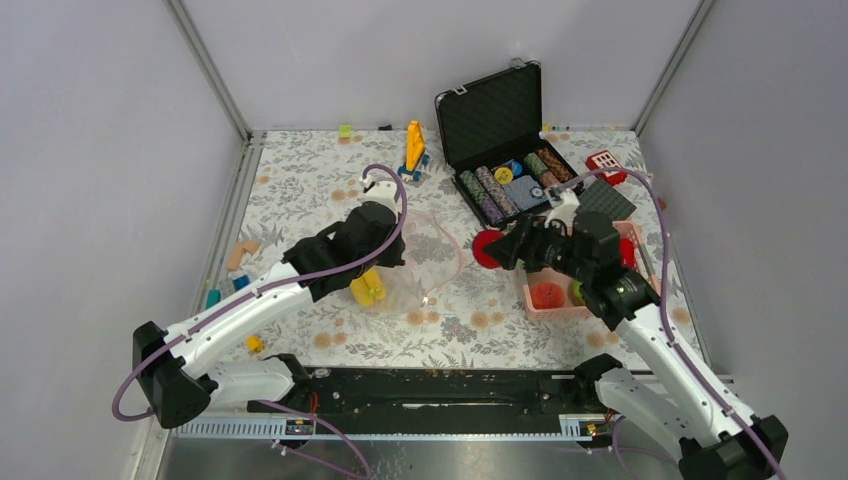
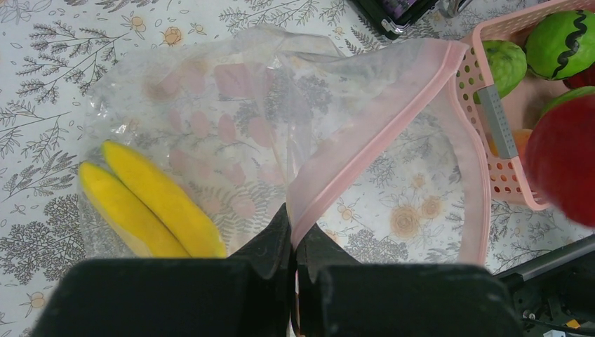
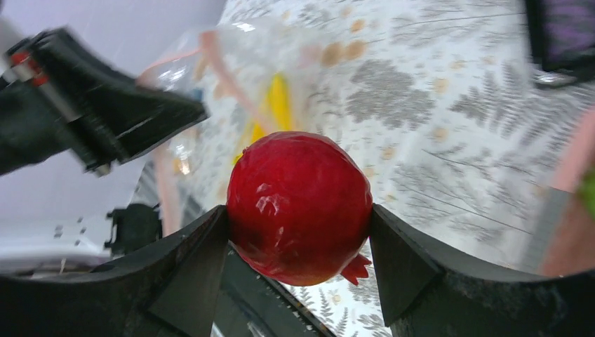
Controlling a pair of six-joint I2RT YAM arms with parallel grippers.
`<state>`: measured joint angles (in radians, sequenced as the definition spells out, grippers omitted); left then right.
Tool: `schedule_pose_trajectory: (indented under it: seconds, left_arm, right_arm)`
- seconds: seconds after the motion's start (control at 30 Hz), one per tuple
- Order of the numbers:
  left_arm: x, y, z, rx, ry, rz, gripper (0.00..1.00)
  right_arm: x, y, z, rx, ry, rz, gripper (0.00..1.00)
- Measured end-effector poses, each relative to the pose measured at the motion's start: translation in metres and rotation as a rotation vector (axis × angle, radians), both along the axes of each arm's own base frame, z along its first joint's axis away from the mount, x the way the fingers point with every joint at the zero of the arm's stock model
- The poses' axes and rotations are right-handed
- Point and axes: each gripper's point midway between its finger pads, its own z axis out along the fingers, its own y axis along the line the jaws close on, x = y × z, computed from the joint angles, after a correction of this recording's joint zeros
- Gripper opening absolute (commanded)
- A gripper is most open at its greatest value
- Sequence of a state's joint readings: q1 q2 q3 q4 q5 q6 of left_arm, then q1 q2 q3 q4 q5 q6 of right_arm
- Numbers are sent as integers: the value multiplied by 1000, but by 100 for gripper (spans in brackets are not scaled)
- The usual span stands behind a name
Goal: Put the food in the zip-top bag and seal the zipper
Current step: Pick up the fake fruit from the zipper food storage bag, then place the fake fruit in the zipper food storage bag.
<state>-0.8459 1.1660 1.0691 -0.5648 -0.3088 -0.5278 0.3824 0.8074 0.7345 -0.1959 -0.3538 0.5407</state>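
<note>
The clear zip-top bag (image 2: 231,126) lies on the flowered cloth with yellow bananas (image 2: 151,203) inside; it also shows in the top view (image 1: 420,262). My left gripper (image 2: 292,226) is shut on the bag's pink zipper strip (image 2: 393,133) and holds the mouth up and open. My right gripper (image 3: 299,232) is shut on a red pomegranate-like fruit (image 3: 300,205) and holds it in the air between the basket and the bag's mouth; in the top view the fruit (image 1: 489,248) sits at the gripper's tip. Green and red fruits (image 2: 561,42) lie in the pink basket (image 1: 545,305).
An open black case (image 1: 497,130) with poker chips stands at the back. A grey plate and a red block (image 1: 604,163) lie at the back right. A yellow toy (image 1: 414,148) stands at the back. Small coloured blocks (image 1: 238,258) lie at the left edge.
</note>
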Motion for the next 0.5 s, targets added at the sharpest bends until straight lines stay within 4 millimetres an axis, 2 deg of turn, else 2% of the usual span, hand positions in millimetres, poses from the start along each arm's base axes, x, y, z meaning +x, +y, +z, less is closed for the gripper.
schedule_pose_trajectory:
  seconds: [0.13, 0.33, 0.5]
  left_arm:
    - [0, -1, 0, -4, 1, -5, 0]
    - [0, -3, 1, -12, -1, -10, 0]
    - [0, -4, 2, -15, -2, -11, 0]
  right_arm:
    - [-12, 37, 17, 27, -42, 145, 43]
    - [-17, 71, 48, 71, -137, 273, 43]
    - [-33, 104, 57, 83, -173, 412, 43]
